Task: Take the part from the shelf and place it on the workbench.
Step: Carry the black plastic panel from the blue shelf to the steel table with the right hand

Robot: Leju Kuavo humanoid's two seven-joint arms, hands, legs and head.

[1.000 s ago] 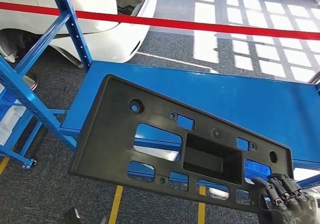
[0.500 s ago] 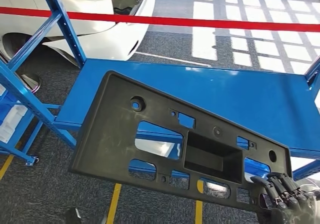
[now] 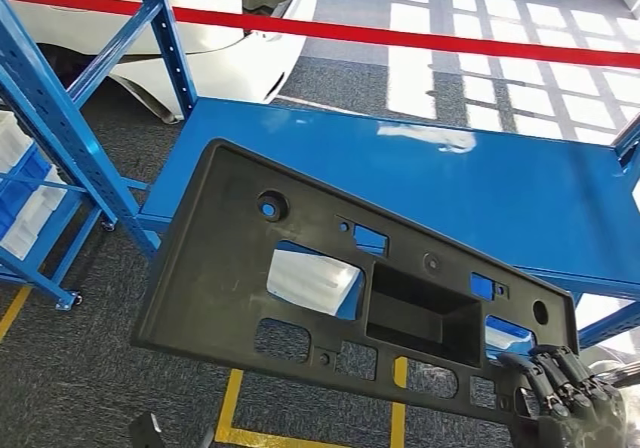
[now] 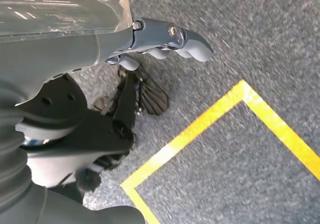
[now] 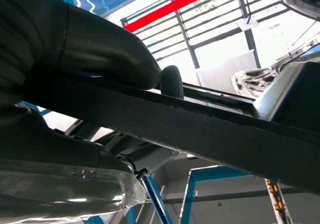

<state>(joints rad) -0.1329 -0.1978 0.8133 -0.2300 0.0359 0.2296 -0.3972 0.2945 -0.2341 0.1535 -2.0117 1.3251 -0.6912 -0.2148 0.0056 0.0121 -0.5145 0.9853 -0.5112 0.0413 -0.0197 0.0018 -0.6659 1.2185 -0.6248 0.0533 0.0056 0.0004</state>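
Observation:
The part [image 3: 219,268] is a large flat black plastic panel with several cutouts and a box-shaped recess. It is tilted and held in the air in front of the blue flat surface [image 3: 468,178], partly over its near edge. My right hand [image 3: 570,403] grips the panel's near right corner, dark fingers curled over the edge. In the right wrist view the panel's edge [image 5: 188,129] crosses the picture with my thumb [image 5: 102,44] lying over it. My left hand [image 4: 166,39] hangs over the carpet with its fingers stretched out and holds nothing.
Blue rack uprights [image 3: 68,138] stand at the left. A white car [image 3: 241,58] and a red barrier tape [image 3: 453,40] lie beyond the blue surface. Yellow floor lines [image 3: 230,413] mark the grey carpet. A white foam piece [image 3: 313,280] shows through a cutout.
The whole picture has shifted, so the camera has moved; the rack uprights now stand further right. The panel stays in my right hand at the same corner.

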